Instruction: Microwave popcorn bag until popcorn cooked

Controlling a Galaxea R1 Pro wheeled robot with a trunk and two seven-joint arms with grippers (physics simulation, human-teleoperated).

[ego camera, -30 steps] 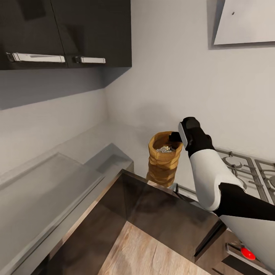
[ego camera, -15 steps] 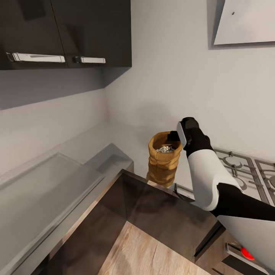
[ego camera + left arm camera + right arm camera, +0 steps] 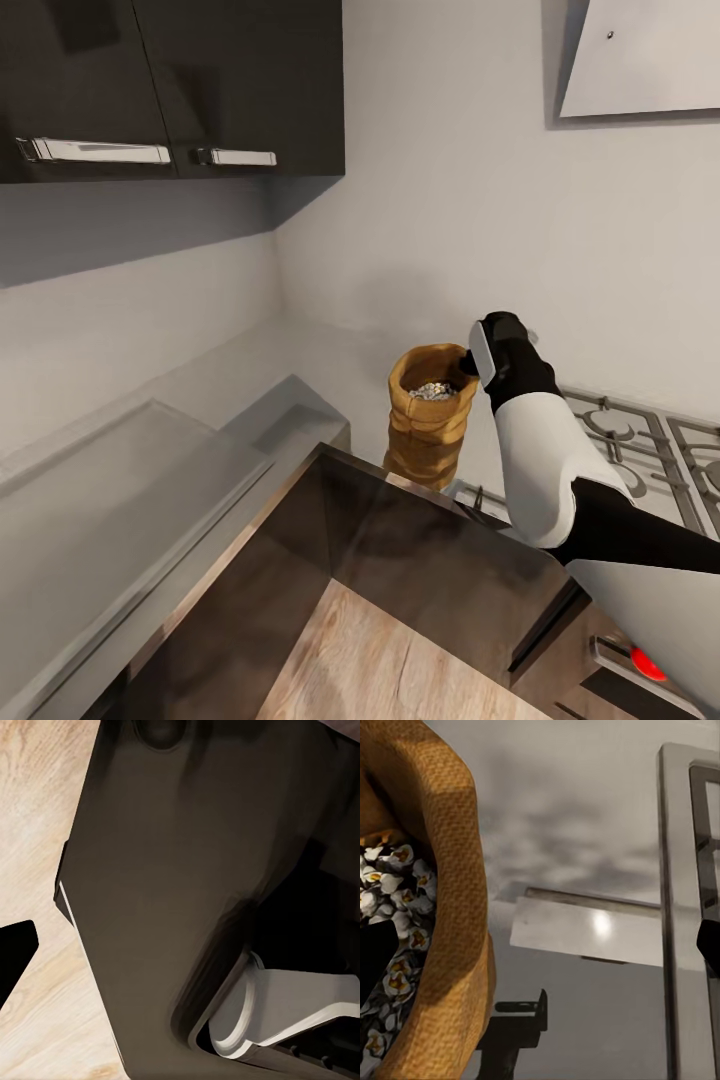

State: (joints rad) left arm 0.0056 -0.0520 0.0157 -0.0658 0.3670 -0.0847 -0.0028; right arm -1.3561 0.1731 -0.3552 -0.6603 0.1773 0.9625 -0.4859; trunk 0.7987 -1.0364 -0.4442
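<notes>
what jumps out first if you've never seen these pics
The tan popcorn bag stands upright near the counter's corner, beside the gas hob, with whitish popcorn heaped inside. The right gripper is at the bag's rim, one finger inside the mouth. Dark wall cabinets hang at upper left.

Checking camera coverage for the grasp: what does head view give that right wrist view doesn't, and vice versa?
Head view alone: the right arm's white forearm reaching to the popcorn bag's rim, the dark wall cabinets, the gas hob beyond the arm, and the bag's full standing shape.

Right wrist view alone: a close look at the coarse weave of the rim and at single whitish pieces of popcorn with yellowish centres.

Both: the bag with popcorn inside, against the pale grey surfaces around it. The right wrist view lets me tell that the right hand is open.
</notes>
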